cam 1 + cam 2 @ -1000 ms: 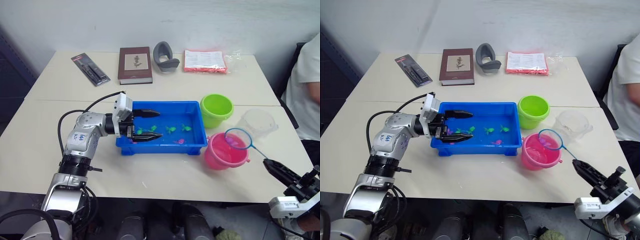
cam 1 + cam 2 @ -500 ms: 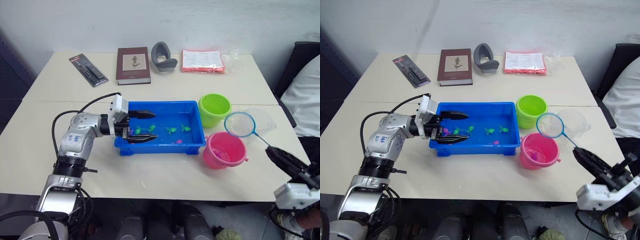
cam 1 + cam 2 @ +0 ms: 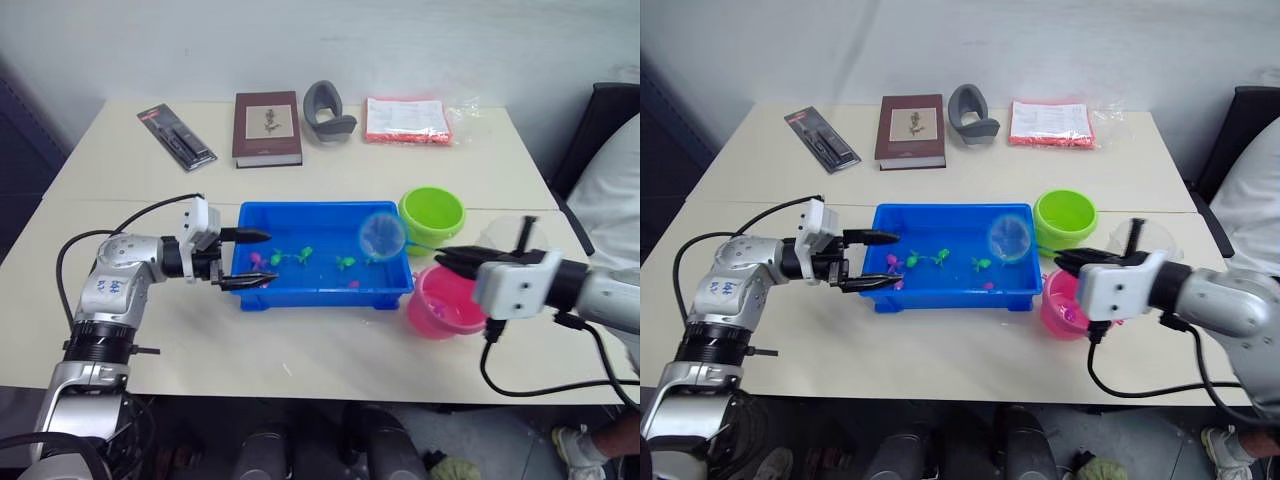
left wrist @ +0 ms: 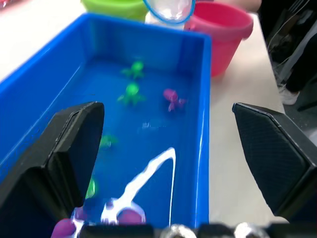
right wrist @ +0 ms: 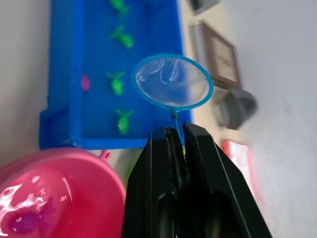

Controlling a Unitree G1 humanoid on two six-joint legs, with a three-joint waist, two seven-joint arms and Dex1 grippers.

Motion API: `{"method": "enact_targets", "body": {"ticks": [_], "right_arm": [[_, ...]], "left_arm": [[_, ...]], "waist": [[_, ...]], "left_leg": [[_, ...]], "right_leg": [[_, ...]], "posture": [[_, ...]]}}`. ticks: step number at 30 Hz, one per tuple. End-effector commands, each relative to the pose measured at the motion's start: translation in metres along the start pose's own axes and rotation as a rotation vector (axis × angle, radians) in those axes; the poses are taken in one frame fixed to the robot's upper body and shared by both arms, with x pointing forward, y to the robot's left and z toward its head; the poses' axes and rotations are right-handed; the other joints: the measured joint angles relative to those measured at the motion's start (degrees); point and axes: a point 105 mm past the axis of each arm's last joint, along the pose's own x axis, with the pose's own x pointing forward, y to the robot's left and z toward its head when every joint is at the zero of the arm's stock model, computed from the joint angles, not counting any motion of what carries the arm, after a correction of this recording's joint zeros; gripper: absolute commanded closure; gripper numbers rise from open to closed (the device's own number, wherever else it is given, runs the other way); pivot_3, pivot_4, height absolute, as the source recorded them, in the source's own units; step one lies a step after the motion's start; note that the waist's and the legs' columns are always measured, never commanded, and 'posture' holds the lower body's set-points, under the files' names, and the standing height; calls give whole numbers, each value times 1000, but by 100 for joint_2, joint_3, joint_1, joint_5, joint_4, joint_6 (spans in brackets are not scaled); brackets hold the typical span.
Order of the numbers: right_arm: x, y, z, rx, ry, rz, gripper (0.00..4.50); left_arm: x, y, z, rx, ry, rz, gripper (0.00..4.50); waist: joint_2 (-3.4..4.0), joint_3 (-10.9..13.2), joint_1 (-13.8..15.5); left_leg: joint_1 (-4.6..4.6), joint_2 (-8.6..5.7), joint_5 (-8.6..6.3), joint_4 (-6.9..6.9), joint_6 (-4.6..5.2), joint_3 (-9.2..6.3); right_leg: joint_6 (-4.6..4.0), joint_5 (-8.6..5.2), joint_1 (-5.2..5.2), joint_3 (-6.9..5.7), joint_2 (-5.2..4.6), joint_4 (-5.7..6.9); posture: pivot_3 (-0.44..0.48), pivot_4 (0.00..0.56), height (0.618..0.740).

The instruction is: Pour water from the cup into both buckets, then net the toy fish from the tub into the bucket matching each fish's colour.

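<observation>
Right tool (image 3: 450,258): clenched on net handle; net (image 3: 382,233) held above right end of tub (image 3: 325,292). Toy fish (image 3: 345,263) just left of and below hoop. Left tool (image 3: 248,260): released, straddling tub's left rim.

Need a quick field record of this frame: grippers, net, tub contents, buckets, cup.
left gripper: open, fingers straddling the tub's left end
right gripper: shut on the net's handle
net: held above the tub's right end, looks empty
tub: blue, holds green and pink toy fish
pink bucket: in front of the green bucket, something pink-purple inside
green bucket: right of the tub, contents not visible
cup: clear, partly behind the right arm
</observation>
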Motion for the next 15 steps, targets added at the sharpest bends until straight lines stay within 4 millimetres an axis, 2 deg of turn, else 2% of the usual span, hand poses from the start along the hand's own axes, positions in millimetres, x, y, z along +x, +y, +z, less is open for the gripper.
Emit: {"method": "enact_targets", "body": {"ticks": [1,6,9,15], "right_arm": [[7,-9,-8,-91,26,26,4500],[22,-7,-15,-190,-9,129,4500],[35,-4,-14,-194,-47,142,4500],[49,3,-18,-217,-36,177,4500]], "left_arm": [[-11,4,9,41,12,36,41],[-22,4,12,52,33,56,41],[-24,4,14,59,25,78,41],[-28,1,15,57,22,105,41]], "waist": [[0,0,10],[0,0,-19],[0,0,-34],[1,0,-39]], "left_leg": [[-3,-3,-1,0,3,0],[-6,-3,-7,4,13,4],[-6,0,-8,3,11,5],[-6,1,-8,4,10,8]], "right_leg": [[3,2,0,-2,-3,0],[12,7,0,-3,-5,-7],[12,7,1,-5,-5,-5],[12,7,0,-3,-5,3]], "posture": [[0,150,740],[0,150,740],[0,150,740],[0,150,740]]}}
